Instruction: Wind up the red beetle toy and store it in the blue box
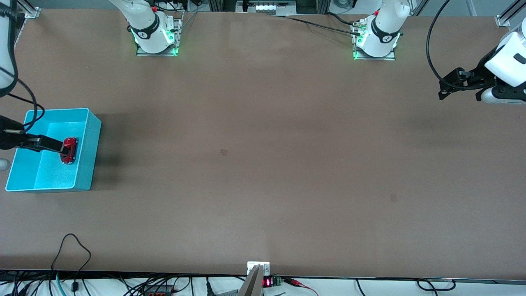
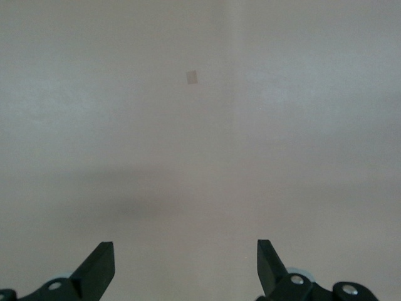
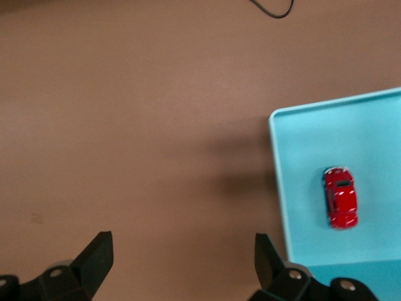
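Red beetle lies on the floor of the blue box, at the right arm's end of the table. Right gripper hangs over the box, fingers spread wide, holding nothing. Left gripper waits over bare table, equally wide.

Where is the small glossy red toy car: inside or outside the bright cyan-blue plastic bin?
Inside. The red toy car rests upright on the pale floor of the blue bin, with the bin's walls around it.
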Robot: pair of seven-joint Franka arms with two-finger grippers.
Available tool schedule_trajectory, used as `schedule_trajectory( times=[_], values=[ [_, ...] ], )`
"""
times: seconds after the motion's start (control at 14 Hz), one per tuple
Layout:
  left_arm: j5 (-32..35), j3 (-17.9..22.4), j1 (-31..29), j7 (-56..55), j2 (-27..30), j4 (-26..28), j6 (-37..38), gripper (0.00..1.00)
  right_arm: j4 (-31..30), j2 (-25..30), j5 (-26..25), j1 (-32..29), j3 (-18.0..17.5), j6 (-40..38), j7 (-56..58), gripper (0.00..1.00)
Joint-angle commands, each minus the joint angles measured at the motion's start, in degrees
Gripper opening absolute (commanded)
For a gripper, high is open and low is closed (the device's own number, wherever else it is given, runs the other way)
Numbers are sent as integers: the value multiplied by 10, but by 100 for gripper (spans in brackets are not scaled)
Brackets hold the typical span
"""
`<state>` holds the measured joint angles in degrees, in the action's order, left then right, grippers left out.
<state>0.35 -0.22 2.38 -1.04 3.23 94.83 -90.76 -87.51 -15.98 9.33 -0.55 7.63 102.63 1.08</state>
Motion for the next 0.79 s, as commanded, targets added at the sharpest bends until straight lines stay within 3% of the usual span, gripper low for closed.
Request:
schedule_trajectory(
  times=[0.0,0.14,0.43,0.72],
  values=[
    [-6,1,3,-5,-9,-19,8,100,-3,41,-19,28,11,-37,-44,100],
    [-6,1,3,-5,-9,-19,8,100,-2,59,-24,51,36,-47,-40,100],
    [-6,1,3,-5,-10,-19,8,100,-5,82,-47,48,34,-97,-1,100],
    [-6,1,3,-5,-10,-19,8,100,-78,131,-82,51,34,-61,24,100]
  ],
)
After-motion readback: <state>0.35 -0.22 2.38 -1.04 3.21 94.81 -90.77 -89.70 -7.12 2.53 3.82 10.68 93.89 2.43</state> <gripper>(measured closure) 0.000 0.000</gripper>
